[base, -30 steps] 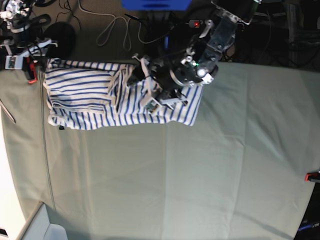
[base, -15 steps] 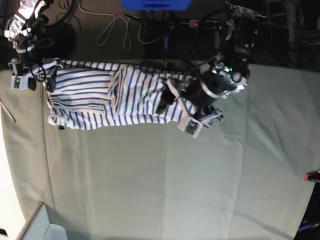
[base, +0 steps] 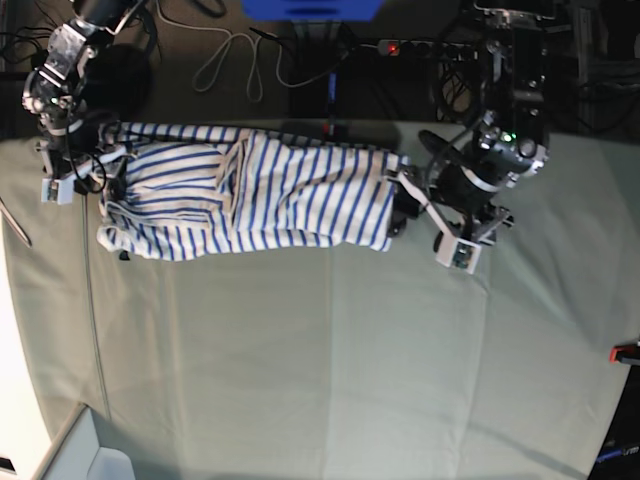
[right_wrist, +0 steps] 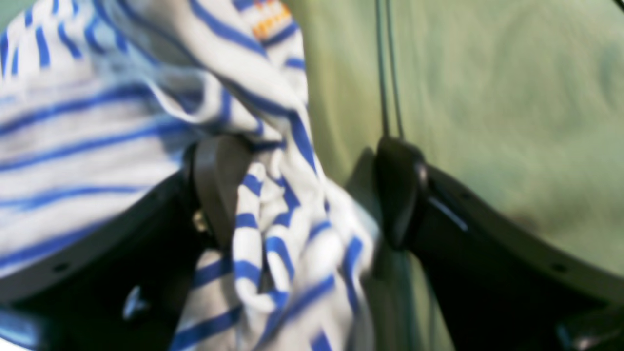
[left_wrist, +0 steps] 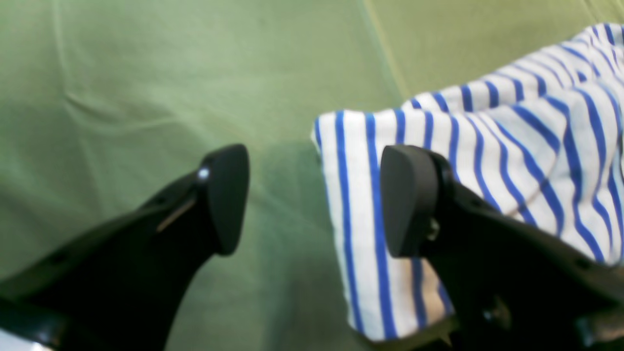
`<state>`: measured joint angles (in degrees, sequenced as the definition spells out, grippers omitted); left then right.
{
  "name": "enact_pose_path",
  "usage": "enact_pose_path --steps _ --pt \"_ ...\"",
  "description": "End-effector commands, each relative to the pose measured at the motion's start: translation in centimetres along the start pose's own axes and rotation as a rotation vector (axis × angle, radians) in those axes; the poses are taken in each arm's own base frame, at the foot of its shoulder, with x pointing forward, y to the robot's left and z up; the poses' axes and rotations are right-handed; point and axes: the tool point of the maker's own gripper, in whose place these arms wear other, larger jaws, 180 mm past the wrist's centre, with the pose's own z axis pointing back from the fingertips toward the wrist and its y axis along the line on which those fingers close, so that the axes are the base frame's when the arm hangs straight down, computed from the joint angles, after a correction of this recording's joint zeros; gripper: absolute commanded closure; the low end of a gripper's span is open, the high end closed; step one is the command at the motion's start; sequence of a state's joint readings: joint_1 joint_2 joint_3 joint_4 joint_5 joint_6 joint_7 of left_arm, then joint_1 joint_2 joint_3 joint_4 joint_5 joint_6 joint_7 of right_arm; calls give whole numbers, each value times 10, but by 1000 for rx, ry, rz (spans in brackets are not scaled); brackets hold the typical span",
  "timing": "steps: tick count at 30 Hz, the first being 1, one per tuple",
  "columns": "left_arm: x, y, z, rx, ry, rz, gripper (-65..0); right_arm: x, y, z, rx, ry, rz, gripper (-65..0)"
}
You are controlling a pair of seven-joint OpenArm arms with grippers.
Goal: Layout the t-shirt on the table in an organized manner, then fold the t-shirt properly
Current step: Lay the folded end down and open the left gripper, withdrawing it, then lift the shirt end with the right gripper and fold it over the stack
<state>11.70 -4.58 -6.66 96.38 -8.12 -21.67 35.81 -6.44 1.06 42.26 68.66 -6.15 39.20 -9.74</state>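
Left wrist: left gripper point(left_wrist: 312, 200) spread apart over the table point(left_wrist: 146, 73), at the t-shirt point(left_wrist: 487, 146) edge. Right wrist: right gripper point(right_wrist: 307, 195) wide, bunched fabric between. Base: left arm has pulled off the shirt since earlier

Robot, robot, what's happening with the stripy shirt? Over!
Left pincer open at shirt edge. Right pincer open, cloth bunched between. Nothing blocking.

Even overhead light falls on the surface point(base: 350, 350), while the floor beyond it lies dim. The right wrist view is somewhat soft; the t-shirt point(right_wrist: 97, 146) in the left one is sharp, its stripes crisp.
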Motion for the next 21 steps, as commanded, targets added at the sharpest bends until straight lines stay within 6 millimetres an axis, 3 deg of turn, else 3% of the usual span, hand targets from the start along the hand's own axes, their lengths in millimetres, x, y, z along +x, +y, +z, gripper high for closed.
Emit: enact_pose_path --steps 1,5,7,11,14,17,21 --pt "14 1 2 0 -48 -2 -410 -10 2 -1 13 53 15 -406" --pt "14 10 5 24 -53 14 -410 -16 8 -1 28 68 19 -396" --pt "14 14 6 34 -54 18 -410 -22 20 -3 65 88 46 -349" --pt "16 20 7 51 -60 29 -410 -32 42 -4 127 120 89 -173" --pt "15 22 8 54 -59 25 -410 -36 49 -4 145 131 99 0" --pt "15 24 8 58 -59 24 -409 -37 49 -3 143 131 99 0" --pt "20 48 18 124 -83 53 -409 -10 43 7 117 62 151 0"
